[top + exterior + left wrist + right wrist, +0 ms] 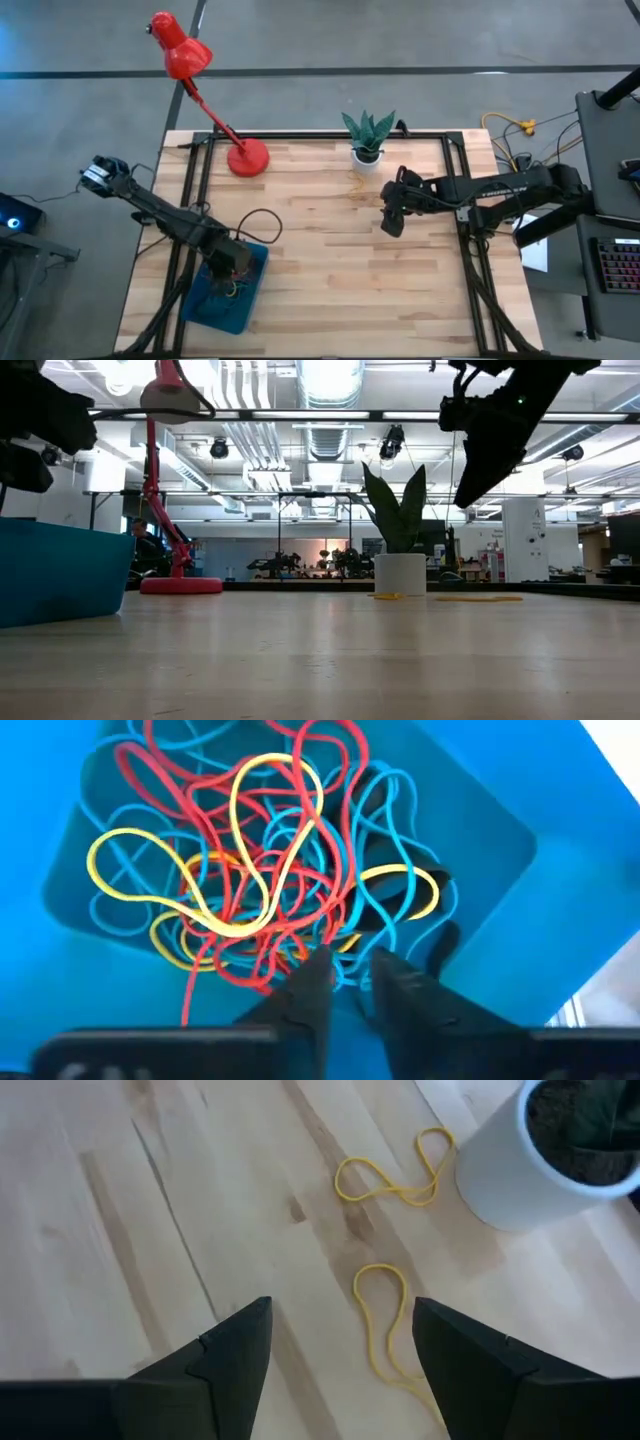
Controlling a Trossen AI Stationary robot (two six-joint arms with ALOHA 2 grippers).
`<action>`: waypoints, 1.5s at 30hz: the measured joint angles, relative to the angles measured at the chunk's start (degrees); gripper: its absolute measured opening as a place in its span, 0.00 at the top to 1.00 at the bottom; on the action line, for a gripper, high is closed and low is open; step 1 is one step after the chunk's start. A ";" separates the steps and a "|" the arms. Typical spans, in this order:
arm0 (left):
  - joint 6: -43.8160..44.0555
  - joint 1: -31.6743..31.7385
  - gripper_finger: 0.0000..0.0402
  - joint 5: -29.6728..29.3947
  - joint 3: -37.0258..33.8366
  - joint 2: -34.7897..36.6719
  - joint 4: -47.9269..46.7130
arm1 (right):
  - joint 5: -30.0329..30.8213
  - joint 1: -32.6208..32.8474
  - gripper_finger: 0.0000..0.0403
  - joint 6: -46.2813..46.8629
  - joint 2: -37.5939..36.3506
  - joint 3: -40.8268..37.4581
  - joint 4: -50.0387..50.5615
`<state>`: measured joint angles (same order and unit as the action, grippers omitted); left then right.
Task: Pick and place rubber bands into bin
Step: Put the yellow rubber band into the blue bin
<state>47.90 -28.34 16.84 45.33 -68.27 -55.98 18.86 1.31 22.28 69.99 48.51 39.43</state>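
Shallow teal-blue plastic bin, worktop's near-left corner: tangled red, yellow and blue rubber bands inside. Left gripper over heap, jaws slightly apart, nothing clamped. Two loose yellow rubber bands beside white plant pot. Right gripper above them, jaws wide apart.

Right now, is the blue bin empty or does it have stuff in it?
It has stuff in it. The bin holds a tangled pile of red, yellow and blue rubber bands.

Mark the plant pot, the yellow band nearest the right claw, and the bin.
plant pot (pixel 520 1175), right wrist view, white side wall.
yellow band (pixel 378 1315), right wrist view, loop's strand.
bin (pixel 520 850), left wrist view, bare teal floor.
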 joint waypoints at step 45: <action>-33.62 42.26 0.57 -23.16 57.78 -50.91 18.39 | 2.39 4.93 0.43 27.54 -5.63 5.46 26.44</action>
<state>14.28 13.92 -6.32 103.12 -119.18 -37.59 21.24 6.24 49.82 64.36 53.97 65.88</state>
